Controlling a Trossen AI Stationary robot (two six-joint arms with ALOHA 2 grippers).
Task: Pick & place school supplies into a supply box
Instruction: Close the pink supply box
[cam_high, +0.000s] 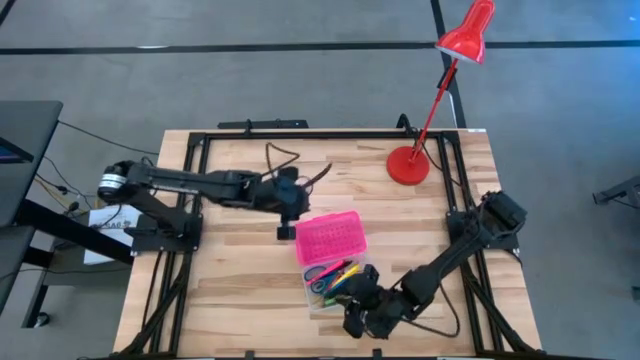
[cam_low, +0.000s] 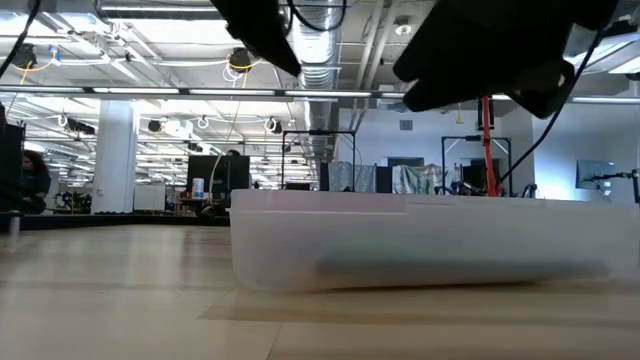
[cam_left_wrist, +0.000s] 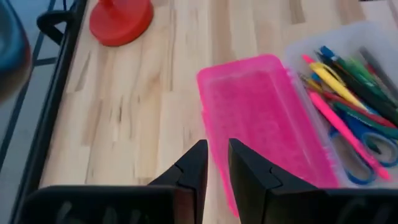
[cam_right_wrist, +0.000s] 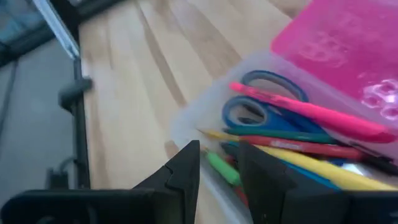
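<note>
We hover right end effector (cam_right_wrist: 217, 163), fingers parted, empty, over supply box (cam_high: 322, 296) holding school supplies (cam_right_wrist: 298, 134); left end effector (cam_left_wrist: 216, 165), nearly closed, empty, beside pink lid (cam_left_wrist: 261, 118), likely for closing.

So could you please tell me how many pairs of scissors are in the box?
1: a pair of small blue-handled scissors lies in the clear plastic box base beside the open bright pink lid, partly under a pink marker. Others may be hidden underneath.
</note>
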